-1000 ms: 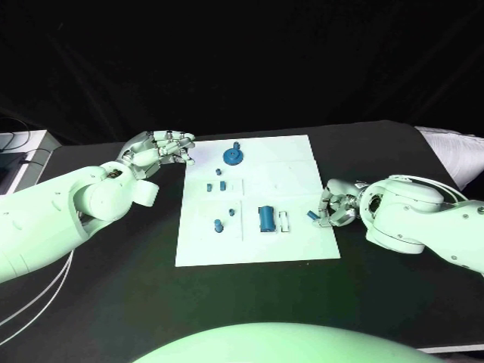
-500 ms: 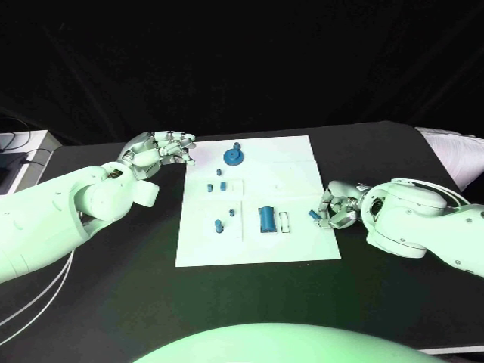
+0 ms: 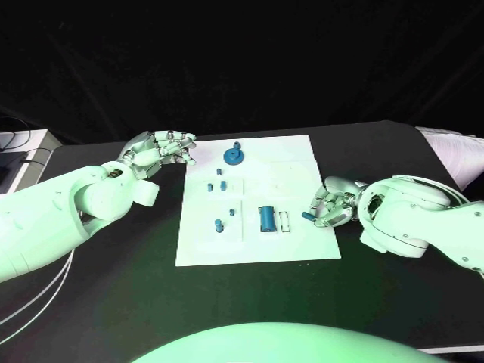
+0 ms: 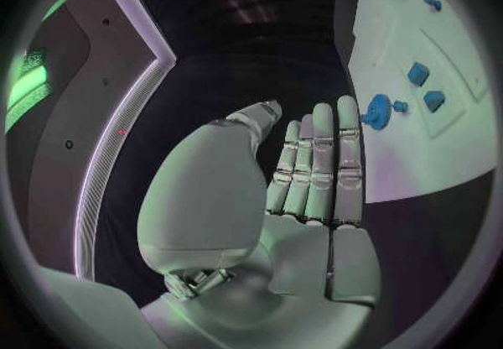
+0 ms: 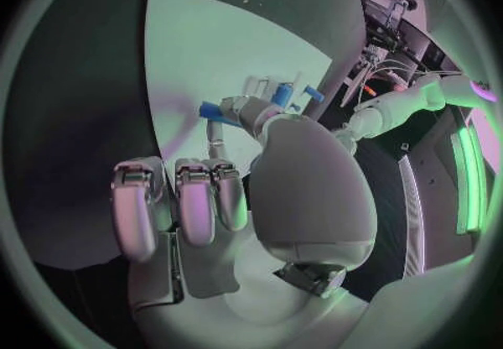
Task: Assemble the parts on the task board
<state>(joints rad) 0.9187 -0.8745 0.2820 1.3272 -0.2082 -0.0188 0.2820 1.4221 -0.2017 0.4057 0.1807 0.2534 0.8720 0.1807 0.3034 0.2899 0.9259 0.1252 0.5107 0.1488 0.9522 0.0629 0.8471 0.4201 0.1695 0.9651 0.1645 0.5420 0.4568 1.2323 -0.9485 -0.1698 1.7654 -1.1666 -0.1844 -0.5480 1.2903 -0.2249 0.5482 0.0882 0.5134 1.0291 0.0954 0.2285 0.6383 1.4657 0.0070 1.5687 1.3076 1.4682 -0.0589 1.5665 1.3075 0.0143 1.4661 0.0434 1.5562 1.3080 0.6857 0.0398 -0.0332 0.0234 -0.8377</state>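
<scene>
Since a second ago our right hand (image 3: 330, 206) has edged a little further in over the right edge of the task board (image 3: 296, 170), a small blue part (image 5: 213, 111) pinched at its fingertips, while the board's pieces lie as before. Our left hand (image 3: 160, 148) hovers just off the board's far left corner, fingers straight and spread, holding nothing. On the board we see a blue gear (image 3: 234, 156), a blue cylinder (image 3: 266, 218) and several small pegs (image 3: 218, 224), all resting on the white surface (image 3: 122, 302).
</scene>
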